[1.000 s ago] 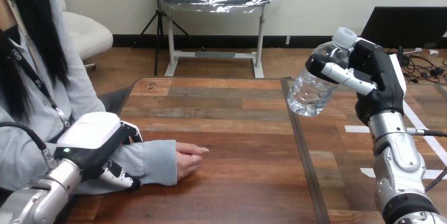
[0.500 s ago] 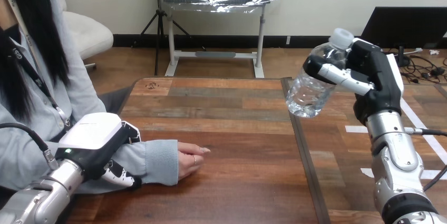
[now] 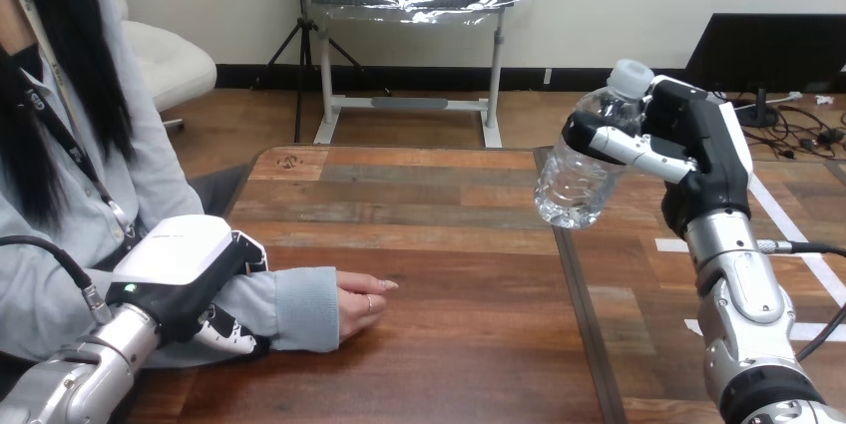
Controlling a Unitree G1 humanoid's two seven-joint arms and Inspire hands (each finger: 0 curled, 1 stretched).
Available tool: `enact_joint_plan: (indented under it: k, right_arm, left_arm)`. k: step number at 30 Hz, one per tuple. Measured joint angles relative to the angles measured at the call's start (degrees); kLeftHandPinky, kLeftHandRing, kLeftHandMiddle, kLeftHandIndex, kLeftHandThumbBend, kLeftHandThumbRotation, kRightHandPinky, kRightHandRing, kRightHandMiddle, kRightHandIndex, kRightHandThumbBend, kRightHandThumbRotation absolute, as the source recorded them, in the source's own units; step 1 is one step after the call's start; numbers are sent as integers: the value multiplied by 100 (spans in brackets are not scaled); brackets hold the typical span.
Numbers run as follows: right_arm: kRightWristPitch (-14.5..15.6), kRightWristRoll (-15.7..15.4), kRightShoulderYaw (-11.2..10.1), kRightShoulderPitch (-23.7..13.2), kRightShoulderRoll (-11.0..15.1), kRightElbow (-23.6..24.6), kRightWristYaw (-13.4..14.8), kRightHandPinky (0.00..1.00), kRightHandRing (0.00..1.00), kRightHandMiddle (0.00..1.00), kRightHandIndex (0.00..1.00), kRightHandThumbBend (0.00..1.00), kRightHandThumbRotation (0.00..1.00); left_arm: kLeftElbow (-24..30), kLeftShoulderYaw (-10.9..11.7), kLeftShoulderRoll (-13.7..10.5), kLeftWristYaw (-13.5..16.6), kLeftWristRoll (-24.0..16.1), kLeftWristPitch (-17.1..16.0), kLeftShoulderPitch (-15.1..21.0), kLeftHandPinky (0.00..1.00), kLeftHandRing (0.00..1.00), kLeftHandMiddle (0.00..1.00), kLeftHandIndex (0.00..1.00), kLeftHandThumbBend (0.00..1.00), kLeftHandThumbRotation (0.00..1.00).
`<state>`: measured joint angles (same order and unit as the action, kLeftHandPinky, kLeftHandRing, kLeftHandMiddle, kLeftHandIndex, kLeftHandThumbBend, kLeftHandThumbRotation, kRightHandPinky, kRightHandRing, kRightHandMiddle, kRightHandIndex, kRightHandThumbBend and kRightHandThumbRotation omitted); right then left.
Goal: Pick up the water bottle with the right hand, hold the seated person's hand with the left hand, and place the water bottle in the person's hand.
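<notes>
A clear water bottle (image 3: 577,177) with a white cap hangs tilted in the air above the table's right part, and my right hand (image 3: 693,145) is shut on its upper half. The person's hand (image 3: 357,301) lies palm down on the table at the left, fingers pointing right. My left hand (image 3: 185,279) rests over the person's forearm, well behind the wrist, with its fingers curled round the sleeve.
The wooden table (image 3: 429,244) has a dark seam running front to back under the bottle. The person sits at the table's left side.
My right hand has carried the bottle a little to the left and slightly down. The left hand and the person's hand have stayed in place.
</notes>
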<state>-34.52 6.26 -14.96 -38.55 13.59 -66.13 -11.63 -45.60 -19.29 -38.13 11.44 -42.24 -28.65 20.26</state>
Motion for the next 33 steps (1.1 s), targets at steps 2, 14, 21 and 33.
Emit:
enact_joint_plan:
  k: [2,14,21,33]
  right_arm:
    - [0,-37,35,-5,-4,-17,41,27,27,35,36,71,0]
    - [0,-163,156,-40,-70,-175,162,28,28,36,35,70,0]
    - [2,-238,216,-60,-118,-268,170,26,27,37,35,67,0]
    - [70,-587,390,-198,-193,-561,433,28,31,40,38,73,0]
  left_arm:
    - [20,2,-4,-1,17,-3,-16,32,33,38,38,83,0]
    - [145,31,-33,-31,159,-11,-121,33,34,38,38,81,0]
    - [233,49,-58,-32,192,-18,-188,29,31,37,36,80,0]
    - [527,135,-138,-114,255,-11,-371,25,29,35,34,81,0]
